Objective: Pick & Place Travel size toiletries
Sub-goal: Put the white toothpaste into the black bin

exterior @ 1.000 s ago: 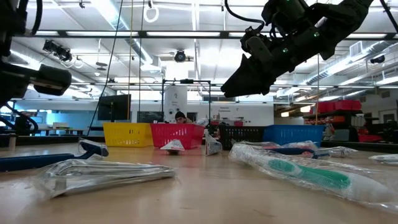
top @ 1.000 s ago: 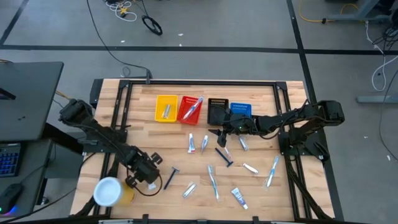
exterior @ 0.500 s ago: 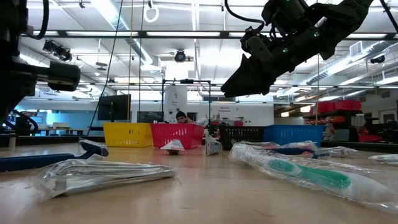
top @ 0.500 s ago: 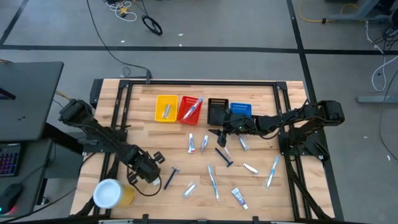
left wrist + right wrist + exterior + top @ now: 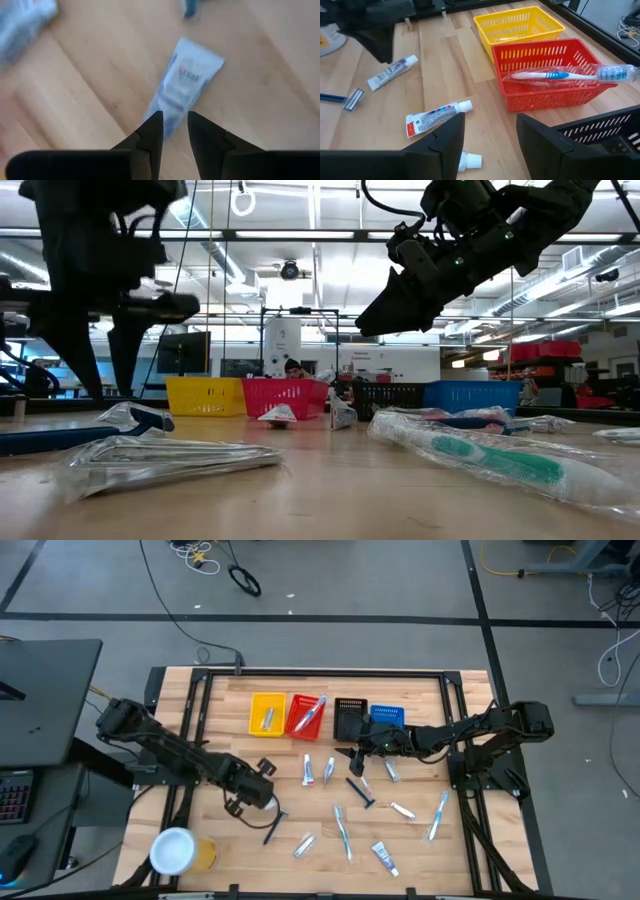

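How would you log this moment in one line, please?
left end effector: holding white tube | right end effector: open, empty, near black bin

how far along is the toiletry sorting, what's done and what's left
Early days. Done: a wrapped toothbrush lies across the red bin and one item sits in the yellow bin. In hand: the left pincer holds a small white tube, and the right pincer waits open near the black bin. Left: about a dozen tubes, razors and toothbrushes lie loose on the table.
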Tool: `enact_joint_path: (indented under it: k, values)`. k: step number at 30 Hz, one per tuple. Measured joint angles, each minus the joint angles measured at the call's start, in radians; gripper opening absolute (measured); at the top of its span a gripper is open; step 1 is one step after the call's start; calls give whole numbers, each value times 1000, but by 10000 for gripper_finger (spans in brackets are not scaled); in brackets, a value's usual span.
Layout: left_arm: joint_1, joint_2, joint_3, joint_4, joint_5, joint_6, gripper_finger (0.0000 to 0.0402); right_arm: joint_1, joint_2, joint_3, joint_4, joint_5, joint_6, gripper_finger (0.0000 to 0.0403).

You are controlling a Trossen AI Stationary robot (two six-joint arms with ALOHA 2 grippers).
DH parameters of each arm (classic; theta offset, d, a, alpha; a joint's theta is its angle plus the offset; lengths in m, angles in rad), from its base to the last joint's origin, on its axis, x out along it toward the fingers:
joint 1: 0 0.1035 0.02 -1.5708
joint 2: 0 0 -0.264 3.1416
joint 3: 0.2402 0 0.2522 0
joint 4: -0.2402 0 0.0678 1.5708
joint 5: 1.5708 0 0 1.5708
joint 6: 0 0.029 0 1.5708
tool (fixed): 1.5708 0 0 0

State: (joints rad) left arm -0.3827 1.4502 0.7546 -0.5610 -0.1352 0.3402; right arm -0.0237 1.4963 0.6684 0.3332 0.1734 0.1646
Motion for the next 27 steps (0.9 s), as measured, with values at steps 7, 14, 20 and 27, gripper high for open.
enact_joint_path:
  k: [7, 14, 20, 27]
  values:
    - [1, 5, 23, 0, -15, 39, 100, 0, 0, 0, 0, 0, 0, 189]
    - [34, 7, 23, 2, 14, 5, 127, 0, 0, 0, 0, 0, 0, 189]
    - [71, 8, 23, 1, 33, 40, 167, 0, 0, 0, 0, 0, 0, 189]
    - [109, 9, -9, 0, 77, 163, 197, 0, 0, 0, 0, 0, 0, 189]
